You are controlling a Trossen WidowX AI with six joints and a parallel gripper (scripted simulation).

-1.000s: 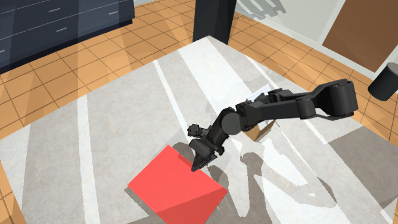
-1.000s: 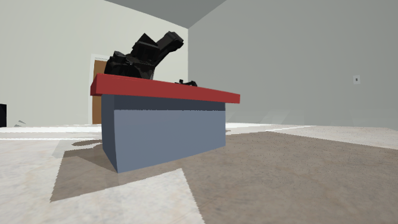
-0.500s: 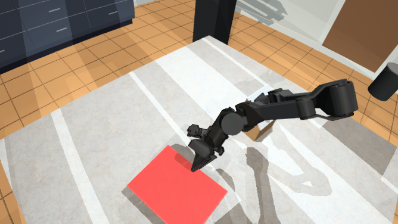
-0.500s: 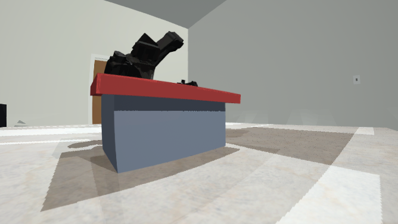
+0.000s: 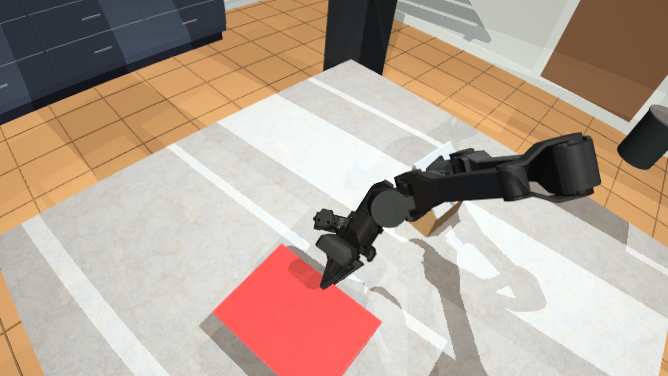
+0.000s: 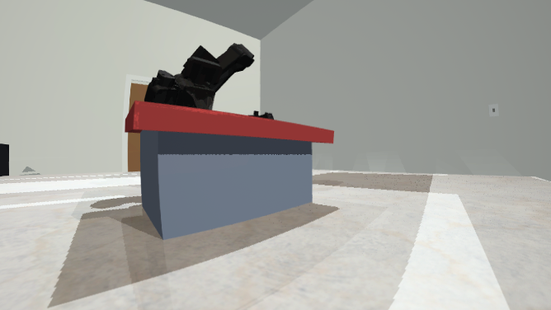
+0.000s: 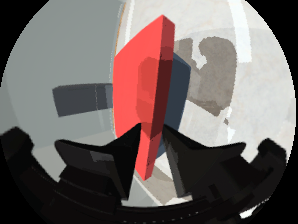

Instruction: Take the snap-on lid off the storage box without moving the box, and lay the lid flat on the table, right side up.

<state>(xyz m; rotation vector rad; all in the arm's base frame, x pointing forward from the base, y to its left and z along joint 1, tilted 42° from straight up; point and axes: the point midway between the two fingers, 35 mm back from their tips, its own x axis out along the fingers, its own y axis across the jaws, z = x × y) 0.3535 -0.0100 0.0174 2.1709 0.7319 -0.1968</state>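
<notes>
Exterior view: red lid (image 5: pixel 300 315) (image 6: pixel 231 125) (image 7: pixel 135 90) sits atop box (image 6: pixel 235 190) (image 7: pixel 178 95). My gripper (image 5: pixel 327 285) (image 7: pixel 150 127), part-open, clamps lid's edge, presumably for leverage against snap fit.

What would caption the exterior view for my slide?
A black parallel-jaw gripper grips the flat red rectangular lid atop a blue-grey rectangular box.

From where I'm standing, I can't make out any writing, label, brand, number or sign on anything in the room.
</notes>
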